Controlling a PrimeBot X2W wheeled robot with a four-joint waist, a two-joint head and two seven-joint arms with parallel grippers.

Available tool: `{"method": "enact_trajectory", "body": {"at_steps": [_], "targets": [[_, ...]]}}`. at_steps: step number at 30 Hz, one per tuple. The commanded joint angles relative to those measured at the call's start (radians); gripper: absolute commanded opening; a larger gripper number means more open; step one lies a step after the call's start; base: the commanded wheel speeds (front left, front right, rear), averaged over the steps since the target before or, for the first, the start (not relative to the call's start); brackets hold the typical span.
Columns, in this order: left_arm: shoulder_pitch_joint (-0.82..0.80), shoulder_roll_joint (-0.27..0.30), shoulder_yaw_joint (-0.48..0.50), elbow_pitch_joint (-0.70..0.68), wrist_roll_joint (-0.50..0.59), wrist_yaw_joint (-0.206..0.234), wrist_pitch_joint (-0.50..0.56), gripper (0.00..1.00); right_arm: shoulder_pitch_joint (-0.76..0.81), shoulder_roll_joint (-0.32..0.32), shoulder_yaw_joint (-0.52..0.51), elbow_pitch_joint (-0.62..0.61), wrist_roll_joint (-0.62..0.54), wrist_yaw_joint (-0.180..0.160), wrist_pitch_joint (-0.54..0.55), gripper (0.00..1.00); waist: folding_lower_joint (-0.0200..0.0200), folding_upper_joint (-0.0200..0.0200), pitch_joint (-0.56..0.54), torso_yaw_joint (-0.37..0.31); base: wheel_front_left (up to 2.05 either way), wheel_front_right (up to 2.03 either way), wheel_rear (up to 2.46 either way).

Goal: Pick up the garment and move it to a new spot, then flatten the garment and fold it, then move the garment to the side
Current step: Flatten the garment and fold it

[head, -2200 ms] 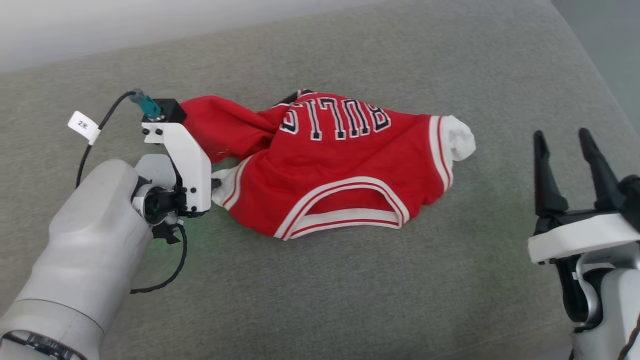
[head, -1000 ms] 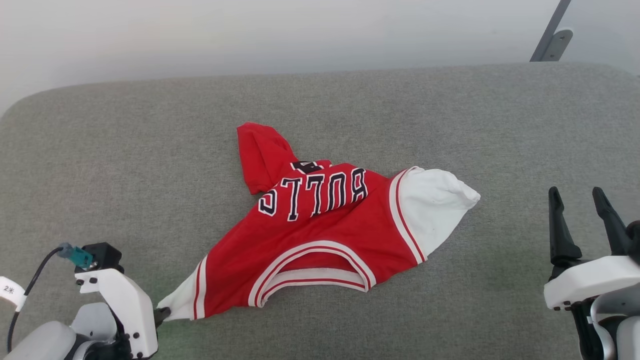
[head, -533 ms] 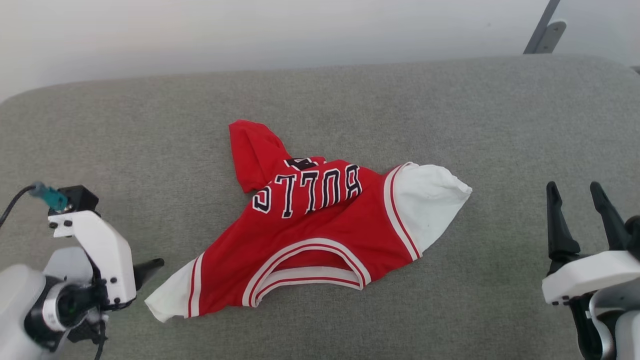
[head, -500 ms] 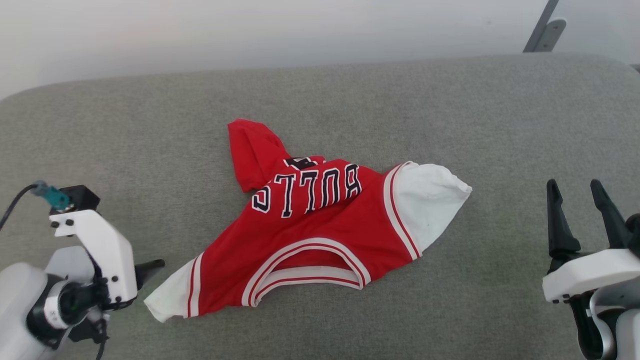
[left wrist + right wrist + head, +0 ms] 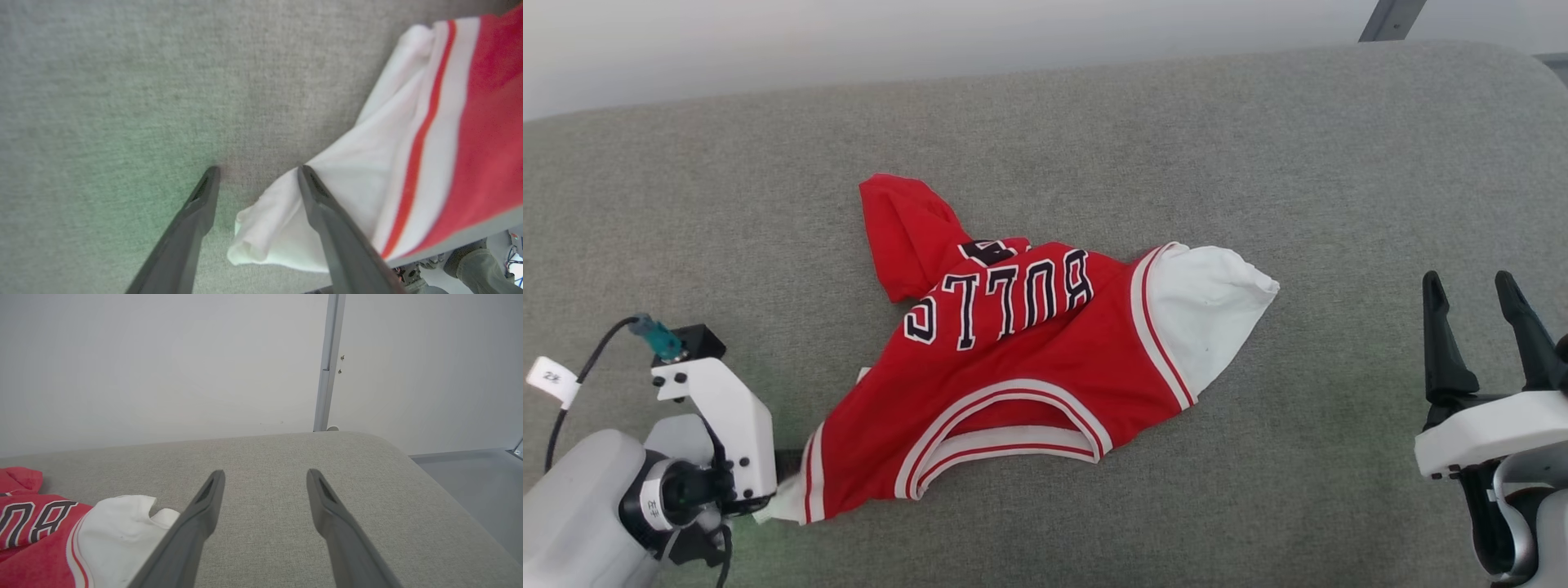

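The garment (image 5: 1021, 359), a red jersey with upside-down "BULLS" lettering, lies crumpled on the grey cushion (image 5: 1258, 147). One white sleeve (image 5: 1205, 306) points right. The other white sleeve end (image 5: 278, 237) lies at my left gripper (image 5: 786, 478). In the left wrist view my left gripper (image 5: 258, 169) stands open, the sleeve tip lying between its fingers and under the right one. My right gripper (image 5: 1467, 282) is open and empty at the lower right, well clear of the garment (image 5: 41, 531). Its fingers (image 5: 204, 506) hang above bare cushion.
The cushion's rounded far edge meets a white wall (image 5: 163, 355). A grey metal post (image 5: 329, 363) stands behind the far right corner. Grey floor (image 5: 470, 469) lies past the cushion's right edge.
My left gripper opened and let go of the sleeve, drew back to the left, then came back to the sleeve end with its jaws open. The head camera shifted. The right arm stayed put.
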State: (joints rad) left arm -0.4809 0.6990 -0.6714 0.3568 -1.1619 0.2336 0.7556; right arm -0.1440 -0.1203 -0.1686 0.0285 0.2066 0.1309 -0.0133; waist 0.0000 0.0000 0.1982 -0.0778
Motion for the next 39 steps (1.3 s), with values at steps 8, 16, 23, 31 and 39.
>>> {"method": "enact_trajectory", "body": {"at_steps": [8,16,23,31,39], "targets": [[-0.042,-0.008,0.028,0.108,0.040,-0.089,-0.144,0.00,0.006,-0.006,-0.013,-0.009,-0.001,0.000,0.006,1.00,0.0000,0.0000,-0.011,0.018,0.00,0.00,0.00],[-0.025,0.034,0.057,0.112,0.049,-0.120,-0.219,0.00,0.030,0.001,-0.013,-0.012,-0.011,0.000,0.018,1.00,0.0000,0.0000,-0.054,0.051,0.00,0.00,0.00],[0.001,0.046,0.057,0.076,0.026,-0.111,-0.195,0.00,0.047,0.004,-0.011,-0.017,-0.014,0.000,0.026,1.00,0.0000,0.0000,-0.085,0.073,0.00,0.00,0.00],[-0.004,0.035,0.054,0.034,0.040,-0.109,-0.214,0.94,0.052,0.009,-0.008,-0.021,-0.014,0.000,0.028,1.00,0.0000,0.0000,-0.105,0.088,0.00,0.00,0.00],[-0.016,0.015,0.050,0.023,0.017,-0.111,-0.191,1.00,0.049,0.007,-0.007,-0.025,-0.012,0.000,0.031,1.00,0.0000,0.0000,-0.107,0.092,0.00,0.00,0.00]]}}
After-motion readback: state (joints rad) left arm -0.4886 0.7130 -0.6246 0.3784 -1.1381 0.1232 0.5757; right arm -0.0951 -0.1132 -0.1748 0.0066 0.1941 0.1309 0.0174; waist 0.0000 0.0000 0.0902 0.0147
